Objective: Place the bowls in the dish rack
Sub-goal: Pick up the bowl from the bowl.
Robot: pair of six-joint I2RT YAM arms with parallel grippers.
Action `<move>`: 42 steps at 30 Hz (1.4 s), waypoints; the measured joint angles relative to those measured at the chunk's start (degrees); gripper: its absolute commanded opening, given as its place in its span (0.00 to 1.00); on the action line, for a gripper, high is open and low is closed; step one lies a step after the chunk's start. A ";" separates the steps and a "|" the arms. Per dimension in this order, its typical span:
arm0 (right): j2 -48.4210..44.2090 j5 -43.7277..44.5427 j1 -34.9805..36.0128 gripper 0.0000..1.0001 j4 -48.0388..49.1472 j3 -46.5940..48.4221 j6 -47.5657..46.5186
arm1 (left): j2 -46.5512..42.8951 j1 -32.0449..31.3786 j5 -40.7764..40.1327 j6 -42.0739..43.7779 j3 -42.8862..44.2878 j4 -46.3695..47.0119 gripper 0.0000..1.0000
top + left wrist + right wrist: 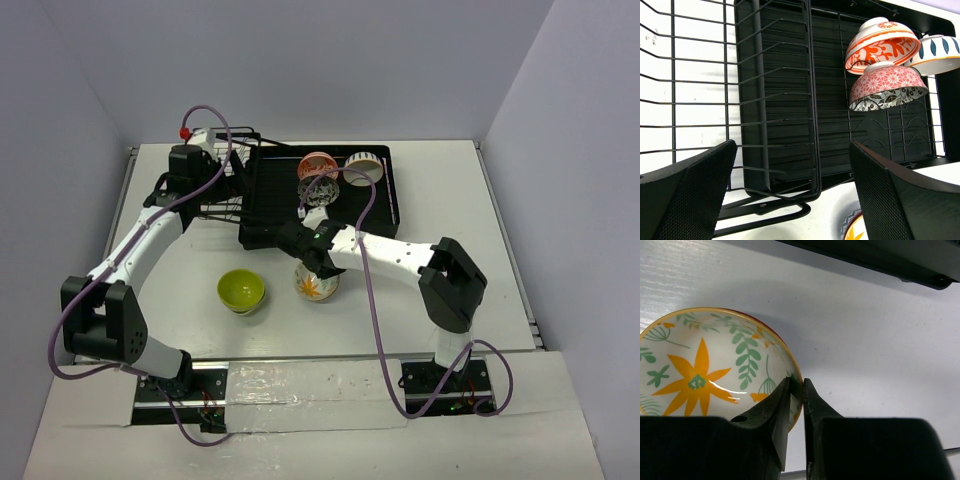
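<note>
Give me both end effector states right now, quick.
Left end effector: open, holding nothing, over the dish rack.
Right end effector: shut on the rim of the floral bowl.

The right wrist view's left edge cuts the flower bowl [700,365], and the right gripper [796,390] hides part of its rim. The left wrist view crops the blue-patterned bowl [940,52].
</note>
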 measured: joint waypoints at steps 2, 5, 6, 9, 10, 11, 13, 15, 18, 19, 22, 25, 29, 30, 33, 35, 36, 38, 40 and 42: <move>0.00 0.00 0.02 0.00 -0.04 0.13 -0.02 | 0.20 -0.09 -0.02 0.02 0.24 -0.15 0.99; 0.00 -0.11 0.02 0.00 -0.13 0.44 -0.04 | 0.28 -0.17 -0.04 0.07 0.37 -0.39 0.99; 0.02 -0.15 0.02 0.00 -0.28 0.61 -0.15 | 0.28 -0.20 -0.04 0.07 0.44 -0.52 0.99; 0.74 -0.07 0.31 0.00 -1.49 2.03 -0.22 | 0.28 -0.48 -0.04 0.15 0.52 -0.74 0.99; 0.98 0.00 0.42 0.00 -1.73 2.45 -0.28 | 0.28 -0.55 -0.07 0.17 0.55 -0.79 0.99; 1.36 0.00 0.50 0.00 -2.23 3.04 -0.39 | 0.35 -0.63 -0.07 0.17 0.63 -0.90 0.99; 2.08 0.04 0.79 0.00 -3.13 4.26 -0.52 | 0.52 -0.85 -0.07 0.17 0.87 -1.11 0.99; 2.73 0.11 1.14 0.00 -3.96 5.33 -0.66 | 0.74 -1.09 -0.09 0.17 1.20 -1.44 0.99; 2.95 0.26 1.68 0.00 -4.20 5.49 -1.03 | 1.18 -1.44 -0.28 0.22 1.81 -2.10 0.99; 2.95 0.31 1.77 0.00 -4.17 5.49 -1.09 | 1.27 -1.53 -0.31 0.24 1.92 -2.23 0.99; 2.95 0.31 1.81 0.00 -4.02 5.46 -1.33 | 1.38 -1.70 -0.33 0.24 2.32 -2.86 0.99; 2.86 0.24 1.84 0.00 -3.74 5.33 -1.77 | 1.66 -1.92 -0.35 0.26 2.95 -3.85 0.99; 1.84 -1.09 1.84 0.00 -2.54 5.03 -2.62 | 2.12 -2.12 -0.79 0.42 3.76 -4.98 0.99; 1.53 -1.64 1.84 0.00 -2.25 5.03 -2.82 | 2.16 -2.16 -0.87 0.44 3.91 -5.22 0.99; 0.87 -3.15 1.84 0.00 -1.60 5.05 -3.48 | 2.27 -2.27 -1.20 0.46 4.28 -5.86 0.99; 0.55 -4.09 1.84 0.00 -1.36 5.09 -3.93 | 2.27 -2.34 -1.38 0.46 4.37 -6.12 0.99; 0.39 -4.55 1.84 0.00 -1.27 5.14 -4.11 | 2.27 -2.34 -1.42 0.46 4.37 -6.14 0.99; 0.17 -5.18 1.84 0.00 -1.16 5.20 -4.28 | 2.27 -2.38 -1.60 0.48 4.37 -6.16 0.99; -0.04 -5.73 1.79 0.00 -1.14 5.22 -4.33 | 2.27 -2.45 -1.79 0.55 4.37 -6.16 0.99; -0.28 -6.29 1.64 0.00 -1.14 5.22 -4.31 | 2.27 -2.49 -1.81 0.66 4.37 -6.19 0.99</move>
